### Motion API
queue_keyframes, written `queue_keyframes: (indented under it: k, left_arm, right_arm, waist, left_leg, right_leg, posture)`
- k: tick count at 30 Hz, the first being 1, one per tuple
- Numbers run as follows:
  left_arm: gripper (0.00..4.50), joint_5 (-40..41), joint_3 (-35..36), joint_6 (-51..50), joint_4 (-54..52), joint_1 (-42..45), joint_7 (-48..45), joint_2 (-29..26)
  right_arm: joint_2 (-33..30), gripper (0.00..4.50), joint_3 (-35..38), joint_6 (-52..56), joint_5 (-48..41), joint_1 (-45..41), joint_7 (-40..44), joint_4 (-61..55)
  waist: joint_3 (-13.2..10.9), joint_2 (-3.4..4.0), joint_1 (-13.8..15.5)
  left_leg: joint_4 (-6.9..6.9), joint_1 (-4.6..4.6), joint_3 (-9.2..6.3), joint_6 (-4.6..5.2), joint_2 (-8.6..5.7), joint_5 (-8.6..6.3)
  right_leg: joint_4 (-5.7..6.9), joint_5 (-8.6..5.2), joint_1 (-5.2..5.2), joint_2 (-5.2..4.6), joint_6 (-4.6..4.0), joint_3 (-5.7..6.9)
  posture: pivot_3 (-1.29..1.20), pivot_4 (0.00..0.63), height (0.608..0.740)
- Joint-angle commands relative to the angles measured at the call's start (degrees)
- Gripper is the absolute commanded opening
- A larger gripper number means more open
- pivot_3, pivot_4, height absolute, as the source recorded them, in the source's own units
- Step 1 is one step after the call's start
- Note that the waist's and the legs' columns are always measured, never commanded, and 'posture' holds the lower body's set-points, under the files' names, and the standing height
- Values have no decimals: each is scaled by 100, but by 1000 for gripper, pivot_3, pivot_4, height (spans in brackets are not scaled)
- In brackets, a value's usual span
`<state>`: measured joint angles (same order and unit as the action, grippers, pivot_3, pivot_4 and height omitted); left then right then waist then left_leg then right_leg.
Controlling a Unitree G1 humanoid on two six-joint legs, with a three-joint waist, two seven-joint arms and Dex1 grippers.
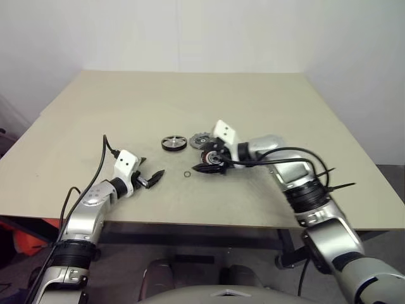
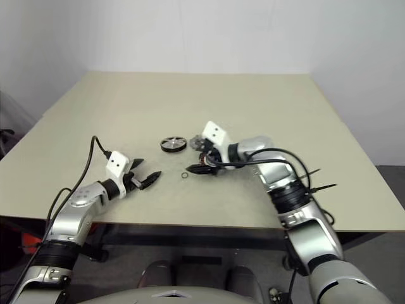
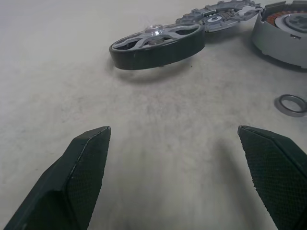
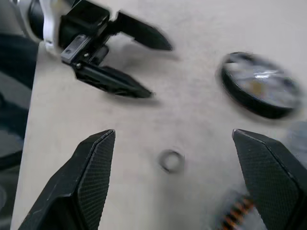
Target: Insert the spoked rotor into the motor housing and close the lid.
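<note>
**Both grippers empty above the table, motor parts lying between them**

At the left, the left gripper (image 1: 154, 178) hangs low over the beige table (image 1: 266, 101), pointing toward the parts, its two black fingers (image 3: 81, 172) spread wide with nothing between them. Well ahead of it the spoked rotor (image 1: 173, 143) lies flat on the table, black rim outside, silver spokes and hub facing up. Just beside the rotor, farther right, lies the lid (image 1: 200, 140), a grey disc with a scalloped edge; in the left wrist view its edge looks close to or touching the rotor's rim, though which cannot be told. A tiny thin ring (image 1: 188, 174) lies alone nearer the table's front edge, between the two grippers. Right of the ring, the right gripper (image 1: 204, 168) points leftward and downward, its jaws apart and holding nothing. The motor housing (image 3: 283, 33), silver with copper-orange windings inside, sits just beside the lid and under the right wrist.
</note>
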<state>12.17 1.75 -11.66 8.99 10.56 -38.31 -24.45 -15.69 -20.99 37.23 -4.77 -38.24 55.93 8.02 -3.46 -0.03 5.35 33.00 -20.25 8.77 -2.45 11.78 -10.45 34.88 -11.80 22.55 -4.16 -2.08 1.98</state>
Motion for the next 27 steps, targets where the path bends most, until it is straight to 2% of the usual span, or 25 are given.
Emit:
queue_keyframes:
  k: [1,7,16,27]
  left_arm:
    - [4500,-2,70,4,-117,93,-17,-114]
    - [4500,12,97,-30,-259,-55,9,-140]
    - [4500,18,132,-59,-296,-86,62,-158]
    - [4500,19,110,-33,-305,-128,108,-138]
  right_arm:
    - [120,4014,-111,-94,130,16,-290,120]
    - [304,4014,-369,-159,261,128,-501,470]
    - [225,4014,-428,-329,381,55,-519,830]
    - [190,4014,-493,-362,557,5,-678,1317]
  waist:
    - [-1,1,11]
    - [-1,1,-2]
    - [0,0,13]
    - [0,0,15]
  left_leg:
    - [0,-3,0,0,-1,0]
    - [-1,-18,0,-2,-2,1]
    - [-2,-16,-1,-8,-5,5]
    - [-2,23,-4,-10,-6,5]
  right_leg:
    - [0,1,1,-1,-1,0]
    - [0,6,15,-2,-10,-1]
    - [0,-3,8,-3,7,-2]
    - [0,-16,-27,-4,28,-5]
  posture:
    - [0,0,740]
    - [0,0,740]
    - [0,0,740]
    - [0,0,740]
